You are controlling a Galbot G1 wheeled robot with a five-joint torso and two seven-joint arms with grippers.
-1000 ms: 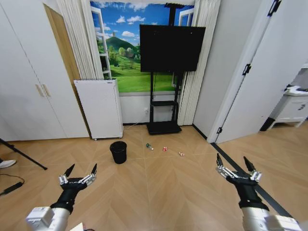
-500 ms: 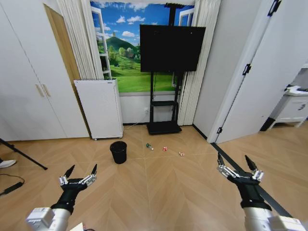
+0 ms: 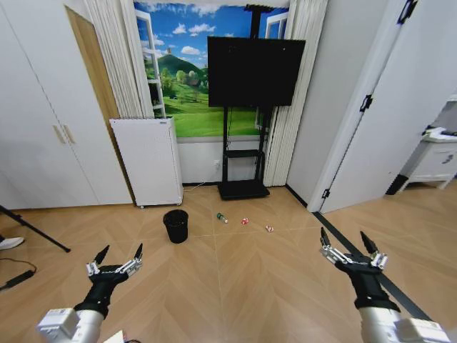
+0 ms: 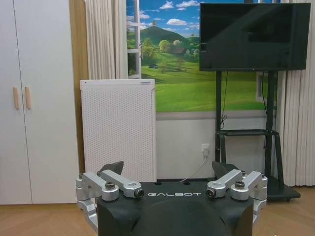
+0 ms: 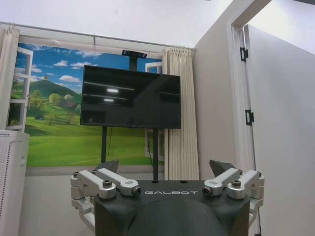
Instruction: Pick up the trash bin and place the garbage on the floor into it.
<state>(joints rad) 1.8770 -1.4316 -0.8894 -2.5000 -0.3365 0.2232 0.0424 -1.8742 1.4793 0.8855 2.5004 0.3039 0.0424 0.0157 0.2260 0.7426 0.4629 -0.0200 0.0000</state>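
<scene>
Two open pincers, left [image 3: 115, 258] and right [image 3: 347, 244], hovered empty above the floor [image 3: 235, 286]; beyond, the trash bin [image 3: 176, 226] stood near the white air purifier [image 3: 148, 161], garbage [image 3: 243, 221] alongside.

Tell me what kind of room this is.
Probably a staged living room or home mock-up: a TV on a stand, white wardrobe doors, herringbone wood floor, and a landscape mural posing as a window.

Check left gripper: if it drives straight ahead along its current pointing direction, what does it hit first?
Likely the white perforated air purifier: the left wrist view centres between it and the TV stand. The left gripper is open, held above the floor; the trash bin sits lower, probably under that line. Depth is unclear.
</scene>
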